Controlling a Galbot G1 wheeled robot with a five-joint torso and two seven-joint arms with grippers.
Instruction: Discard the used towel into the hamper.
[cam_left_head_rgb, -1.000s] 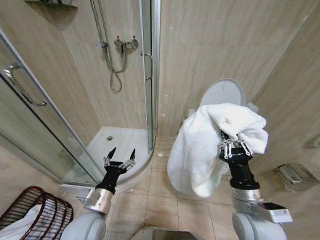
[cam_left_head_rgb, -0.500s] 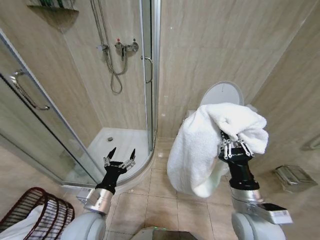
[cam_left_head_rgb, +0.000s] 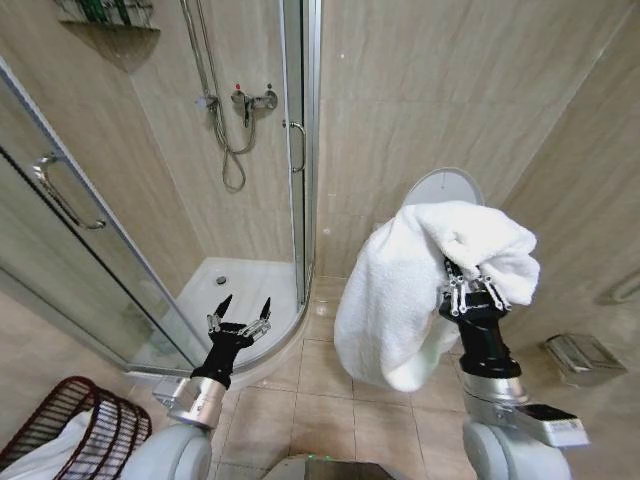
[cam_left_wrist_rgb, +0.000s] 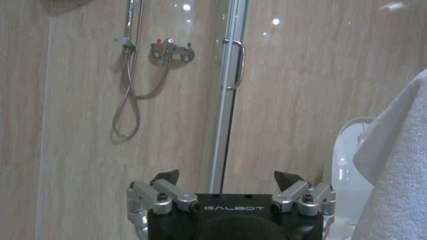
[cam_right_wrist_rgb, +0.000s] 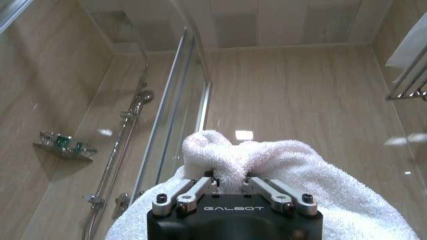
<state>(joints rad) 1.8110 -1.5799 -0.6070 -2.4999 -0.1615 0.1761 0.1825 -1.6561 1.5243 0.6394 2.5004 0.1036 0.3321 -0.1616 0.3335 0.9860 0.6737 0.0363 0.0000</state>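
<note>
Bathroom: tiled floor, hamper (cam_left_head_rgb: 75, 428) sits low by the robot's left
Right hand (cam_left_head_rgb: 468, 287): clamped on towel (cam_left_head_rgb: 400, 290) bunch
Left hand (cam_left_head_rgb: 240, 315): open, idle
Towel: soft n floppy imo, grip the bunch

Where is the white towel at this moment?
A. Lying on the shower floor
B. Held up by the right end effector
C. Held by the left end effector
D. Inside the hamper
B: the right end effector is shut on the towel, which hangs in the air in front of the toilet.
</note>
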